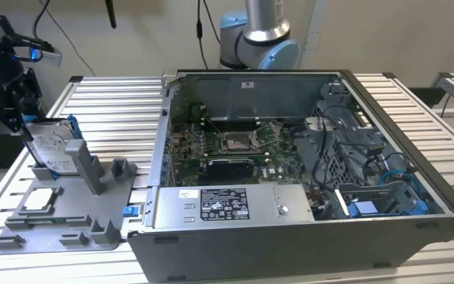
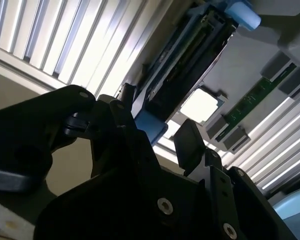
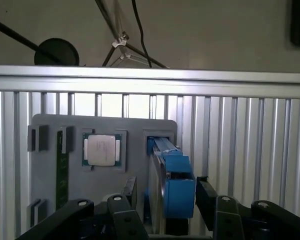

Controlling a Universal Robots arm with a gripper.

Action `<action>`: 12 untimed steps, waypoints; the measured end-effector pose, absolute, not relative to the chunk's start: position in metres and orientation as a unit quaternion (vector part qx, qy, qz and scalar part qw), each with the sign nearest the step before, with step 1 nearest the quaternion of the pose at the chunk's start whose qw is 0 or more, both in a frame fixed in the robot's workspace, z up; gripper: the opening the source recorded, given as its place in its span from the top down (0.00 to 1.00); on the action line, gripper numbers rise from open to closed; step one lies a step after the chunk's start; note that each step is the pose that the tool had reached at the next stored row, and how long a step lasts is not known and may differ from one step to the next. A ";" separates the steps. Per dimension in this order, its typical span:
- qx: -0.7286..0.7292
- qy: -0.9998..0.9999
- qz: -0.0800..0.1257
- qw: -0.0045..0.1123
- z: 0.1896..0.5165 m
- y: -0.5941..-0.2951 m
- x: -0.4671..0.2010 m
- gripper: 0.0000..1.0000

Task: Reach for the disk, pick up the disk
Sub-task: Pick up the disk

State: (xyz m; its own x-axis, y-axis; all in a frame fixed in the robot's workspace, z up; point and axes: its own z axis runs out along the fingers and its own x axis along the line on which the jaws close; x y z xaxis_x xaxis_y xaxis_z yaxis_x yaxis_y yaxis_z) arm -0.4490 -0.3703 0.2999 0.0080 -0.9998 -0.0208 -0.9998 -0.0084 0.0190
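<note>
In the exterior view the disk (image 1: 51,147) stands on edge in a slot of a grey holder (image 1: 69,213). The holder lies on the slatted table (image 1: 116,100) along the table's edge on the exterior view's left, beside an open computer case (image 1: 306,236) that takes up the middle of the table. The black pincer (image 1: 23,121) hangs at the disk's upper end, and the arm (image 1: 259,35) rises behind the case at the far edge. That view shows the disk's label face and blue rail, but not how the jaws stand. The first wrist view looks down the disk's (image 3: 179,187) blue rail, with the pincer (image 3: 167,194) spread apart and one finger on each side of the rail; whether the pads touch it I cannot tell. This view also shows a small square chip (image 3: 101,150) seated in the holder (image 3: 135,132) near the disk, and a green memory strip (image 3: 62,175) beyond it. The second wrist view, from beneath the pincer (image 2: 155,120), shows the disk's (image 2: 182,55) dark edge and blue rail end lying between the two fingers, with the chip (image 2: 199,106) bright beside it.
</note>
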 end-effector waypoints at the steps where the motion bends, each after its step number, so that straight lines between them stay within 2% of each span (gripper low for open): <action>1: -0.710 0.704 0.014 0.001 0.298 -0.370 -0.449 0.00; 12: -0.713 0.701 0.015 0.006 0.280 -0.366 -0.449 0.00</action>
State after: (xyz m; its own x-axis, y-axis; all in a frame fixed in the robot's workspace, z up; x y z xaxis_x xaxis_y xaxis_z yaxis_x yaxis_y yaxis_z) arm -0.4490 -0.3662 0.2797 0.0179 -0.9994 -0.0297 -0.9998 -0.0183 0.0125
